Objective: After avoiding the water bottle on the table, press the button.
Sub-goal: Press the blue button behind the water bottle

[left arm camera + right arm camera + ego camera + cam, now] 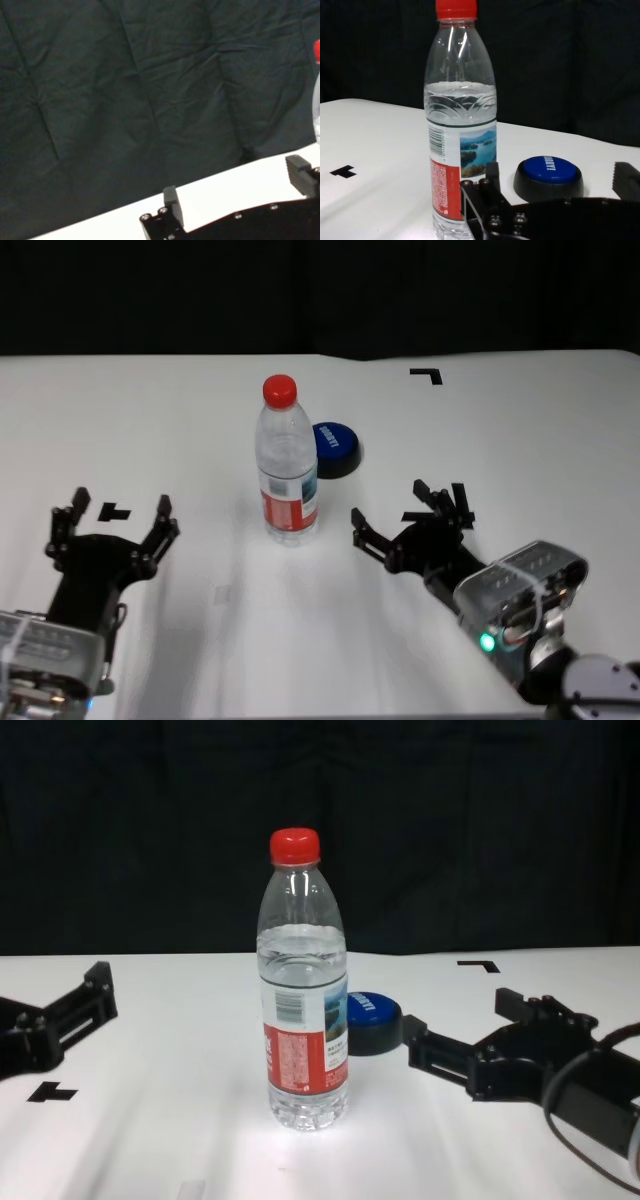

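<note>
The water bottle [288,465], clear with a red cap and a red, white and blue label, stands upright mid-table [520,440]. Just behind it and to its right lies the low blue-topped button [335,448]. My right gripper [395,505] is open and holds nothing; it hovers low to the right of the bottle and nearer to me than the button. In the right wrist view the bottle [460,125] and the button [549,175] both sit ahead of the fingers [492,177]. My left gripper [120,503] is open at the near left, well clear of the bottle.
A black corner tape mark [427,373] lies at the far right and a T-shaped one [113,511] under the left gripper. A dark curtain closes off the table's far edge. Bare white surface stretches right of the button.
</note>
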